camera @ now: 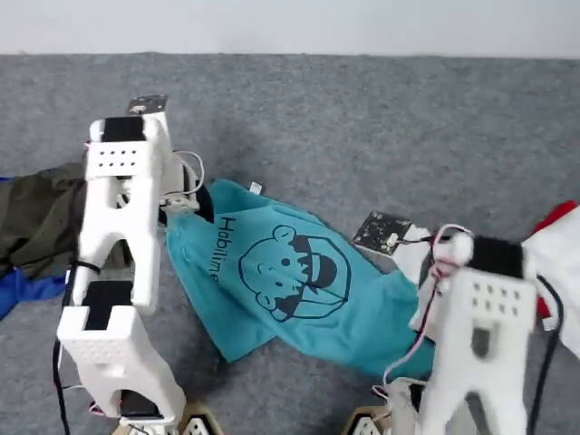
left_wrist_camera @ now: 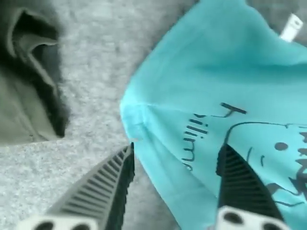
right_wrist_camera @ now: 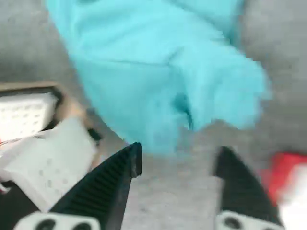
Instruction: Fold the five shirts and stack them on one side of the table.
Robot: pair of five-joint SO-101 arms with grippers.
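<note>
Grey felt table (camera: 362, 136): teal shirt (camera: 299, 290) lies crumpled mid-table. Left gripper (left_wrist_camera: 177, 154) gapes wide astride its edge; right gripper (right_wrist_camera: 181, 152) wide, empty, by its corner.

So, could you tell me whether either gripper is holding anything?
Nothing is held: the left gripper and right gripper are both open by the teal shirt.

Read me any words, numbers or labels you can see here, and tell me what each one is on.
Teal shirt: dark lettering beside the cartoon print, reading "Habilime".
White tag at the shirt's collar: too small to read.
Nothing else is readable.
</note>
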